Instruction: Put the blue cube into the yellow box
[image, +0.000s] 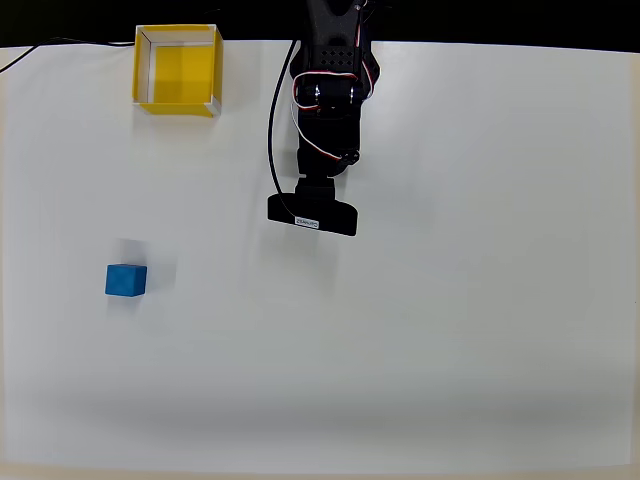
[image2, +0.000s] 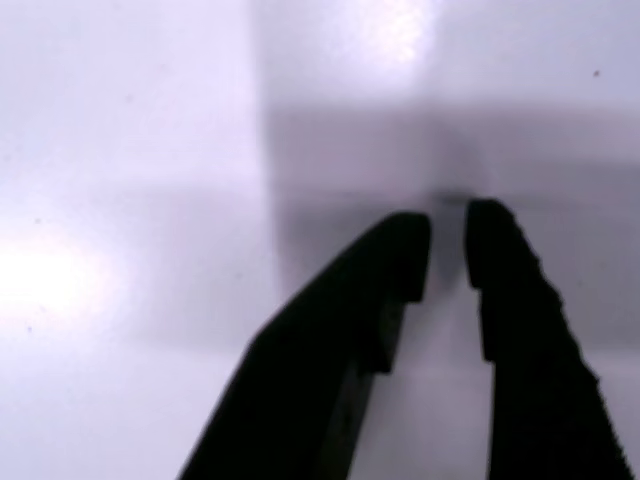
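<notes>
The blue cube (image: 126, 280) sits alone on the white table at the left in the overhead view. The yellow box (image: 177, 68) stands open-topped and empty at the table's far left edge, well above the cube in the picture. My black arm (image: 325, 110) reaches in from the top centre, its wrist camera block (image: 312, 213) right of both and touching neither. In the wrist view my gripper (image2: 447, 250) hangs just over bare table, its dark fingers (image2: 400, 265) almost together with only a thin slit and nothing held.
The white table (image: 450, 300) spreads wide to the right and front. A black cable (image: 273, 130) loops beside the arm, and another thin cable (image: 60, 44) runs along the far left edge. The table's far edge meets a dark background.
</notes>
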